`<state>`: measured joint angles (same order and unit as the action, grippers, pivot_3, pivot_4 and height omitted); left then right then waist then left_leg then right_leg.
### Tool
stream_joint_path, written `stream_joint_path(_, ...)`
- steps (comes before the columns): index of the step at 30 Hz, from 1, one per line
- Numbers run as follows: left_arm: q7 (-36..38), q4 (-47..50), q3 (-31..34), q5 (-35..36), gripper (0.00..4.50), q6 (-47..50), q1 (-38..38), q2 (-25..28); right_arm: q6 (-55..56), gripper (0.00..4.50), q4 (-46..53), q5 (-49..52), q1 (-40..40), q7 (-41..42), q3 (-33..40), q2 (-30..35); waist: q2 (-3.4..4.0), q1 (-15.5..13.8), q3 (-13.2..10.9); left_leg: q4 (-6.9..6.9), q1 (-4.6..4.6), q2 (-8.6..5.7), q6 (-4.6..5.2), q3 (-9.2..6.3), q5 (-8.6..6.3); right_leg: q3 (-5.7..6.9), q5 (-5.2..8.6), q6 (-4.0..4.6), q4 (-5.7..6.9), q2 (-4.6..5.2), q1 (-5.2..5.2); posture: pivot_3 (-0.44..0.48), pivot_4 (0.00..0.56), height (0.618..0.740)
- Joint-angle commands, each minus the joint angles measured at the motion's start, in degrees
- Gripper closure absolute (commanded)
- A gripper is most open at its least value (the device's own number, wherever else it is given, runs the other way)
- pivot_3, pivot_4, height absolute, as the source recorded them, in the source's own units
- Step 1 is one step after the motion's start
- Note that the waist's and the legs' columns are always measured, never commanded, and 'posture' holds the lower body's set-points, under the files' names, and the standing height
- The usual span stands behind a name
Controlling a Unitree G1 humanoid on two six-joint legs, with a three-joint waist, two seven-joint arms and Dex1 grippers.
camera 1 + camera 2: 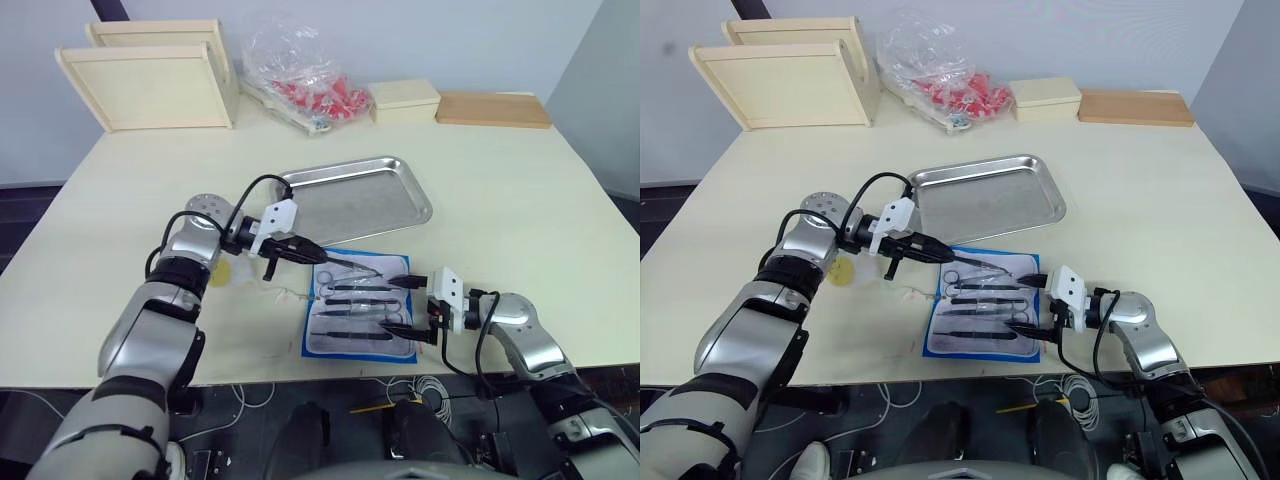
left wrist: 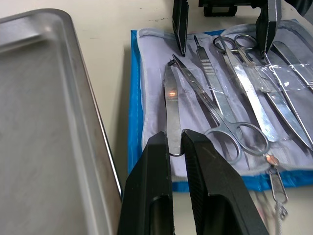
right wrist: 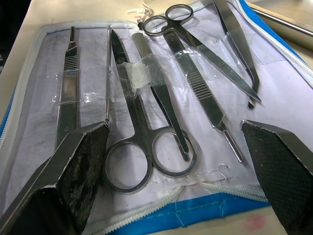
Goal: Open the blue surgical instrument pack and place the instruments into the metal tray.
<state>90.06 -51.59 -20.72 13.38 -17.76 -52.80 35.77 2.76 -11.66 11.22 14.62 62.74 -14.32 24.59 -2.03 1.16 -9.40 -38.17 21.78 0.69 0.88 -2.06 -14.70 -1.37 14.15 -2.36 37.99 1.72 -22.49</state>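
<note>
The flat blue surgical instrument pack [image 1: 358,314] is lying unfolded near the table's front edge, its pale lining facing up, so the opening part looks done. The shallow stainless-steel metal tray [image 1: 395,200] is sitting just behind it, well within reach, and it is holding nothing yet. All but one of the slim silvery steel instruments [image 2: 230,98] are resting under the clear sleeves, side by side, their long axes running left to right across the pouch, roughly parallel to the table's front edge. One pair of scissors is showing its ring handles toward the left arm, another toward the right.

The left gripper [image 2: 177,147] is reaching in at the tray-side row, its black fingers nearly together around the end of a slim flat tweezer [image 2: 171,105], apparently pinching it. The right gripper [image 3: 176,147] is hovering over the pouch's opposite end, fingers spread wide, gripping nothing.

Judging by this, every transfer is still ahead.
</note>
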Motion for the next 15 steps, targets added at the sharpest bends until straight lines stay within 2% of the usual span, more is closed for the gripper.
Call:
stream_joint_path(1, 2.4, 3.1, -0.2, 2.5, 4.22, 1.1, -0.2, 2.1, -3.3, 0.0, -5.9, -4.9, -2.8, -0.1, -4.5, 0.5, 0.0, 0.0, 0.0, 0.0, 0.0, 0.0, 0.0, 0.0, 0.0, 0.0, 0.0, 0.0, 0.0, 0.0, 0.0, 0.0, 0.15, 0.74)
stream_joint_path(15, 2.4, 10.0, -3.9, 6.9, 4.22, 2.7, 1.6, 10.1, -3.4, 0.0, -6.1, -4.7, -3.2, 0.0, -4.7, 0.3, -0.03, 0.1, 0.0, 0.06, -0.03, 0.07, 0.0, 0.01, 0.0, -0.04, 0.03, 0.02, -0.02, -0.04, -0.01, 0.0, 0.15, 0.74)
